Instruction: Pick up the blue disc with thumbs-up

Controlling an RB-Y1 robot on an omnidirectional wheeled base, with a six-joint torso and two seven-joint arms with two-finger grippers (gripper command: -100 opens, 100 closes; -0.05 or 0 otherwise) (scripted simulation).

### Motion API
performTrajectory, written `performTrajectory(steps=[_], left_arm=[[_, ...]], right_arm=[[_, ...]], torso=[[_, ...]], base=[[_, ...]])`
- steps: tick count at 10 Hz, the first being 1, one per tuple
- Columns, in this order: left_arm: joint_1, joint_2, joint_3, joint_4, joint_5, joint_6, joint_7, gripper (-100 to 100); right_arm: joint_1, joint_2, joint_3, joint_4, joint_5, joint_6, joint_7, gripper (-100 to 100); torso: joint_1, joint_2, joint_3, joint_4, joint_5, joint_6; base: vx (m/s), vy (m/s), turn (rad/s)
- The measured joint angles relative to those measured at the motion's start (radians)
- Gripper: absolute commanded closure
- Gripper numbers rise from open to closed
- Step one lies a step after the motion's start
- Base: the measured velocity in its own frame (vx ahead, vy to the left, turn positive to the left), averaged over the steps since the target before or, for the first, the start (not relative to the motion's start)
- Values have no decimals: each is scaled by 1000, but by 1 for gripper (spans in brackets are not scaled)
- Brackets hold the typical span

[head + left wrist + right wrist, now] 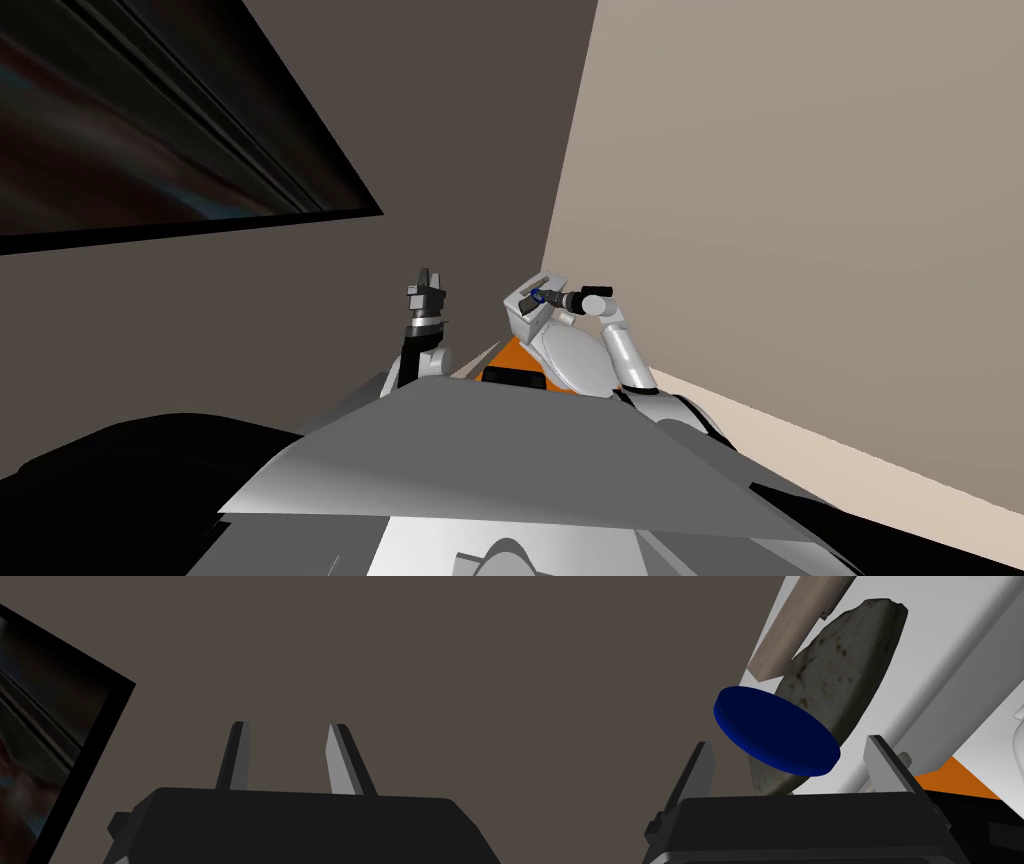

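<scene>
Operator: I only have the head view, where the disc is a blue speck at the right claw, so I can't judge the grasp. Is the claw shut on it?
Observer: No. In the right wrist view the right claw is open. The blue disc sits inside it, tilted and touched on neither side.
Operator: What lies behind the disc?
Observer: A mottled grey-white oval slab stands behind it, partly covered by the disc.

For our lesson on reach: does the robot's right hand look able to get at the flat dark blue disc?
Probably yes. The right hand is open, with the flat dark blue disc lined up between its fingers and nothing in front; a mottled grey oval slab sits close behind.
</scene>
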Motion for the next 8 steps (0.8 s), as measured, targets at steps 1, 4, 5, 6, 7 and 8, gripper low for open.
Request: performTrajectory(steps=[1,4,5,6,7,8], left_arm=[[1,1,-4,1,-1,0,1,0],[1,1,-5,2,-1,0,1,0],[1,1,-5,2,-1,0,1,0],[1,1,-5,2,-1,0,1,0],[1,1,-5,2,-1,0,1,0],[1,1,-5,2,-1,0,1,0]], right_arm=[[5,-7,-15,13,-13,-6,17,-100],[3,-8,-14,10,-13,-6,26,100],[2,-8,-14,9,-13,-6,28,100],[2,-8,-14,9,-13,-6,29,100],[2,-8,-14,9,-13,-7,29,0],[1,-8,-14,9,-13,-7,29,100]], torso=[[5,-1,0,1,1,-3],[5,-5,-3,-2,-1,0],[3,-6,-5,-3,-2,1],[3,-7,-5,-3,-2,1],[3,-8,-6,-3,-2,1],[2,-8,-6,-4,-2,1]], base=[[3,18,7],[0,0,6],[0,0,0],[0,0,0],[0,0,0],[0,-34,-121]])
